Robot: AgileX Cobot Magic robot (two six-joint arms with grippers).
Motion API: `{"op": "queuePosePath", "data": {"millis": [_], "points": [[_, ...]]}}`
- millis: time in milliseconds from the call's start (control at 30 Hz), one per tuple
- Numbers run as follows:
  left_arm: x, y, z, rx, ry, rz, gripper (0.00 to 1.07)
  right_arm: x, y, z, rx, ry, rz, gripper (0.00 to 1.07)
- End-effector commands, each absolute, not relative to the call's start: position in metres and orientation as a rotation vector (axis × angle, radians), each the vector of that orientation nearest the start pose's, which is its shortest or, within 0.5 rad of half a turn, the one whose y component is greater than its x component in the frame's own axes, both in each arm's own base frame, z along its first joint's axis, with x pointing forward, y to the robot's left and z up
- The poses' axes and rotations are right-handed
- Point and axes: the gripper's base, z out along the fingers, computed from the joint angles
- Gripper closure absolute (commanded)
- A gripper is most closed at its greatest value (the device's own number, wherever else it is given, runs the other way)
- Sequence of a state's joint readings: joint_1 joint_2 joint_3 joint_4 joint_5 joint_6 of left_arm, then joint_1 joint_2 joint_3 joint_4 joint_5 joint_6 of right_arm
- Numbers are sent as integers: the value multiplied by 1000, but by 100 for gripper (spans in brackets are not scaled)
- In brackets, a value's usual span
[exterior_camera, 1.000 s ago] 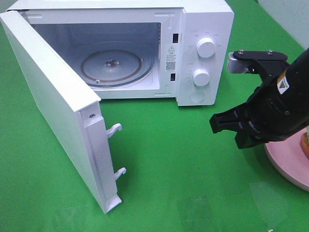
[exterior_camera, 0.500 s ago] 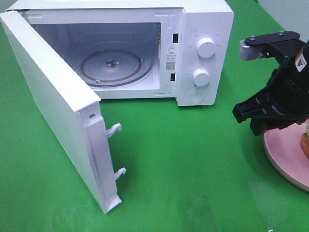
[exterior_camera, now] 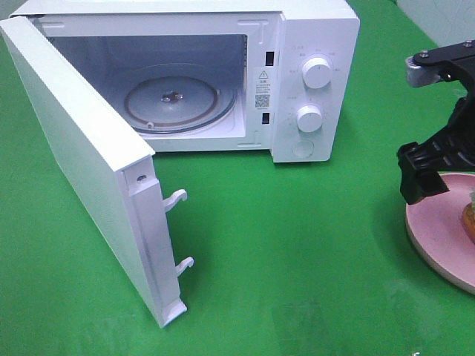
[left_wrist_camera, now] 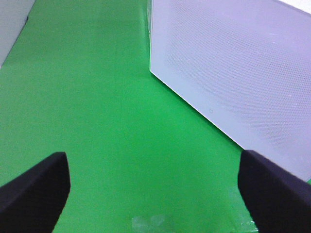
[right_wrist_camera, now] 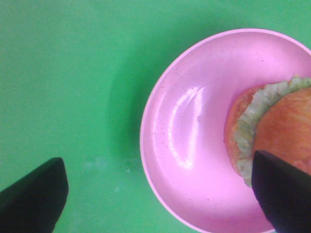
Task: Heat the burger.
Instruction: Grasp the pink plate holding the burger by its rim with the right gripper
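My right pincer hangs wide apart over the plate at the high view's right edge, burger ungrasped; left pincer also released.

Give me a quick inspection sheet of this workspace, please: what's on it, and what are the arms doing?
Surface: green cloth, flat, with faint marks.
Job's things: burger lying on pink plate at the right edge; microwave with door swung wide open, glass turntable inside.
Clutter: nothing seen.
Jaws: left jaws open over bare cloth beside the door; right jaws open above the plate, holding nothing.
Cables: nothing seen.
Surroundings: pale wall behind the far right corner.
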State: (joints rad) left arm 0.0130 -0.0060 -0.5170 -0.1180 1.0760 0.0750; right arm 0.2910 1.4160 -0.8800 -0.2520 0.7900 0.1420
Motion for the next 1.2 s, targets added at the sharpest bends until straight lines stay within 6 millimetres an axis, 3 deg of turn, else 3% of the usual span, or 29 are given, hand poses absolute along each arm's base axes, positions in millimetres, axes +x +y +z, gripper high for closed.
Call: {"op": "queuePosePath", "data": {"millis": [33,567,1200], "points": [[-11,-10,281,70,2009,-91,18,258,52,229,-426,2765,-215,10],[-11,-10,281,70,2009,-91,18,279,57,174,-473,2895,-217,18],[-11,-10,281,70,2009,-91,18,289,61,141,-488,2949,-211,23]]}}
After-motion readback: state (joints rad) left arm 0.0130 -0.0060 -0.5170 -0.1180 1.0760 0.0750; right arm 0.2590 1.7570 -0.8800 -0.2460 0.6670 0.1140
